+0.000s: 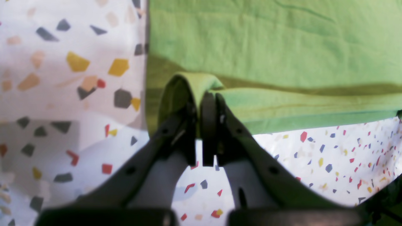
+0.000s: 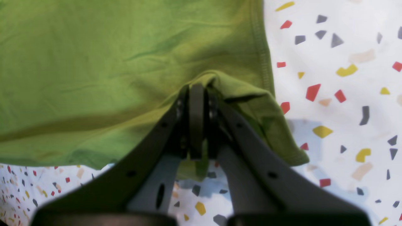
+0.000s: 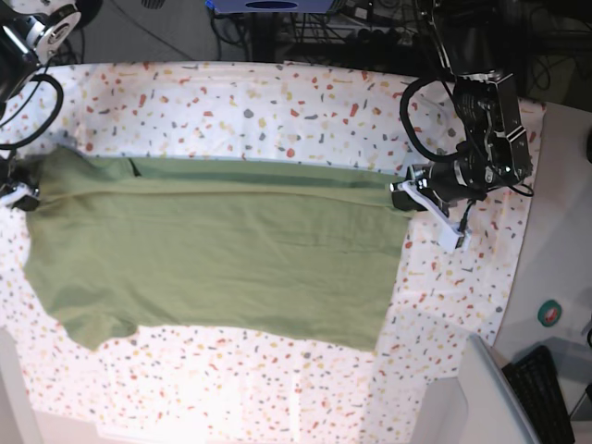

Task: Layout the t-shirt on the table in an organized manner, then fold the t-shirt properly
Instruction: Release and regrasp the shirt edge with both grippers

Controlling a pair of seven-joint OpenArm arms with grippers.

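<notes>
The olive-green t-shirt (image 3: 213, 245) lies spread wide across the speckled surface (image 3: 277, 102), one long fold running along its far edge. The left end effector (image 1: 204, 106) is clamped on a bunched corner of the shirt at one end of that fold; the right end effector (image 2: 196, 94) pinches the cloth beside the stitched hem at the other end, both corners lifted slightly.

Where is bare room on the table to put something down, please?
Free: the table strip beyond the t-shirt, and the strip between its near hem and the table's front edge. Crowded: both shirt ends, where the left tool and right tool grip it.
</notes>
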